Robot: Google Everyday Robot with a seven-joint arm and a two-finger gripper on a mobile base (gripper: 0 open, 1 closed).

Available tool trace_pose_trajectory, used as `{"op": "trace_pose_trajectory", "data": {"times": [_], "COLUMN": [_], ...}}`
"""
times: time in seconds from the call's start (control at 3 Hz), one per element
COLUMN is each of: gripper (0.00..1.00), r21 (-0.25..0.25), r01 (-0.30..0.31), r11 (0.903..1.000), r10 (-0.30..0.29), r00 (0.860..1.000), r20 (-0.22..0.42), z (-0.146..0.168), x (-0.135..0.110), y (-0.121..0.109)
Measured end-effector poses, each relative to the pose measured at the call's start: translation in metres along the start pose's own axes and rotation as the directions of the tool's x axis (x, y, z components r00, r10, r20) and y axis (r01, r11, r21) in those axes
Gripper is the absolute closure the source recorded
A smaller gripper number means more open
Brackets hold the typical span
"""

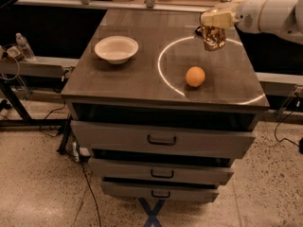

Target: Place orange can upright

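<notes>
Camera view, the only one you have.

- Gripper (pixel 216 23): at 2 o'clock over the cabinet top (pixel 142 82), on the end of the white arm (pixel 270 14) that comes in from the right edge. The cream fingers are clamped on the upper end of the orange can (pixel 214 38).
- Orange can: hangs below the fingers, close to upright with a slight tilt, shiny gold-brown sides. It sits over the far right part of the top, on the line of the white arc (pixel 163 56). You cannot tell whether its base touches the surface.
- Orange fruit (pixel 195 76): at 4 o'clock on the top, inside the arc, near the can at its 7 o'clock and apart from it.
- White bowl (pixel 116 48): at 10 o'clock on the top, upright, outside the arc, well apart from the can.
- Below the top: three drawers, the upper one (pixel 161 139) with a dark handle.
- Far left, off the cabinet: a water bottle (pixel 23 46) on a ledge.
</notes>
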State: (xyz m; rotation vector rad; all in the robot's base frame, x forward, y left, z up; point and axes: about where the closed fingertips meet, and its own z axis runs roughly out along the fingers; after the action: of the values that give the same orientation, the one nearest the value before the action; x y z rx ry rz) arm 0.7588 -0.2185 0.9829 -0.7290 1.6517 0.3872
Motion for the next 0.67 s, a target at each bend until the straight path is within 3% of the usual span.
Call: {"op": "trace_pose_trajectory", "data": {"times": [0.33, 0.67], "gripper": [1.0, 1.0], "r21": [-0.011, -0.024], "r01": [-0.011, 0.004], "r11": [0.9999, 0.9997], "r10": [0.012, 0.003], "r00": [0.99, 0.967], "r20": [0.138, 0.253], "z": [-0.016, -0.033], "x": [0.002, 0.007], "y": [-0.006, -0.009]}}
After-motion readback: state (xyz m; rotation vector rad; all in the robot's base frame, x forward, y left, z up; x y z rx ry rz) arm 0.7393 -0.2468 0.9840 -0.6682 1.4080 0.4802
